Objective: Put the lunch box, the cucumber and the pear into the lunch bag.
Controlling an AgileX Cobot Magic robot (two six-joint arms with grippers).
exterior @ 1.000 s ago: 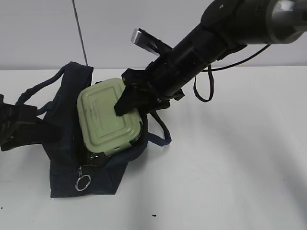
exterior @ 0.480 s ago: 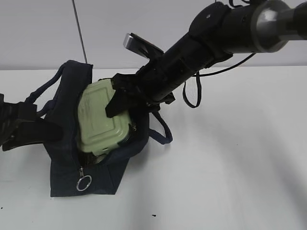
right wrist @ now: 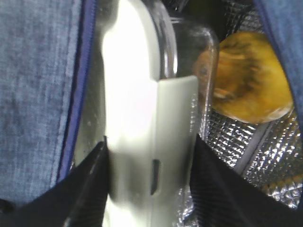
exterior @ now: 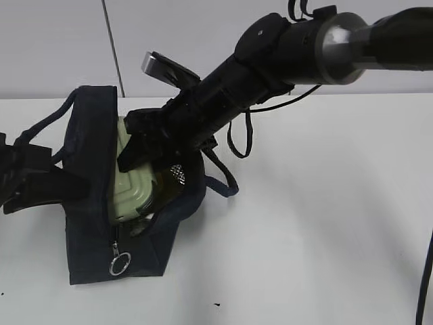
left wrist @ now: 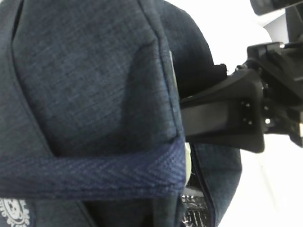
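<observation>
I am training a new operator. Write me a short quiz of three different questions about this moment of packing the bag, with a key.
1. True or false: the right gripper is shut on the lunch box.
2. Which fruit already lies inside the lunch bag, on its silver lining?
A. an apple
B. the pear
C. a banana
3. Fill in the missing word: the lunch box goes into the bag standing on its ____, not lying flat.

Key:
1. True. In the right wrist view its two fingers press both faces of the box.
2. B.
3. Edge. The exterior view shows part of its broad face in the opening.
</observation>
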